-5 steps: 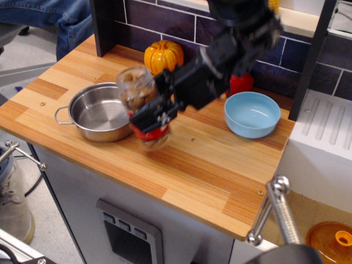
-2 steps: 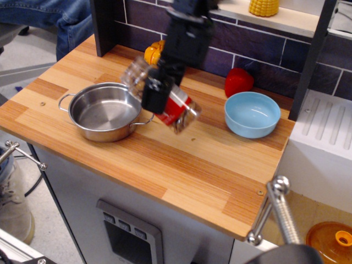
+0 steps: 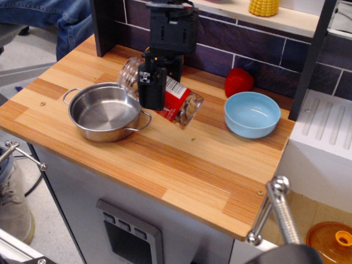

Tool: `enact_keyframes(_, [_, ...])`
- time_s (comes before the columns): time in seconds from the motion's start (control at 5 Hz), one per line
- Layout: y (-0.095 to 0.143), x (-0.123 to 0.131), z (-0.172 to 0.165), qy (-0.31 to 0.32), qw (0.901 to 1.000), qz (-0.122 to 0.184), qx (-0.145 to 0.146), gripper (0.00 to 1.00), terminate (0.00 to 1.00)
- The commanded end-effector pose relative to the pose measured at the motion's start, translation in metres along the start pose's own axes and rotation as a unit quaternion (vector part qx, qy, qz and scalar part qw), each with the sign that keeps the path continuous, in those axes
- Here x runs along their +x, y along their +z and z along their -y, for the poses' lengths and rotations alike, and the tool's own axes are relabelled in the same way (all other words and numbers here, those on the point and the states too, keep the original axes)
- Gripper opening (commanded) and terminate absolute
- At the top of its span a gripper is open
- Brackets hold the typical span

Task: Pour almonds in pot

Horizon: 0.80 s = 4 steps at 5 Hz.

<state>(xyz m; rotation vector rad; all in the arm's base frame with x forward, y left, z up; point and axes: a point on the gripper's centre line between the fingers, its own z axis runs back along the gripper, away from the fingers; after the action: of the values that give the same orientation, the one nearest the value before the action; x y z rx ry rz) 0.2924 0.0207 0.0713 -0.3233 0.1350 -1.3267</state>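
My gripper [image 3: 152,88] is shut on the clear plastic jar [image 3: 175,104] with the red and white label. The jar is tilted almost on its side, its one end pointing left over the far right rim of the pot, its other end down to the right. The almonds [image 3: 132,70] show as brown shapes through the right end of the jar. The pot [image 3: 104,113] is a shallow shiny steel pot with two loop handles at the left of the wooden counter; its inside looks bare.
A light blue bowl [image 3: 252,114] sits at the right of the counter [image 3: 192,159]. A red pepper [image 3: 238,82] stands behind it. A dark tiled wall rises at the back, with a shelf holding yellow corn [image 3: 263,7]. A white rack [image 3: 324,132] lies right.
The arm swung from the right to straight above. The jar went from upright to tilted nearly level towards the pot. The pot has turned a little clockwise.
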Motion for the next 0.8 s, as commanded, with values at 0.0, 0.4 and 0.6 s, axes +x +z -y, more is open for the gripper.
enact_keyframes(0.0, [0.021, -0.003, 0.016, -0.002, 0.9935, 0.084, 0.077, 0.0, 0.0])
enact_keyframes(0.4, [0.024, -0.001, 0.002, 0.005, 0.9802, 0.138, 0.141, 0.0, 0.0])
enact_keyframes(0.6, [0.03, -0.001, -0.004, 0.038, 0.9648, 0.182, 0.187, 0.0, 0.0])
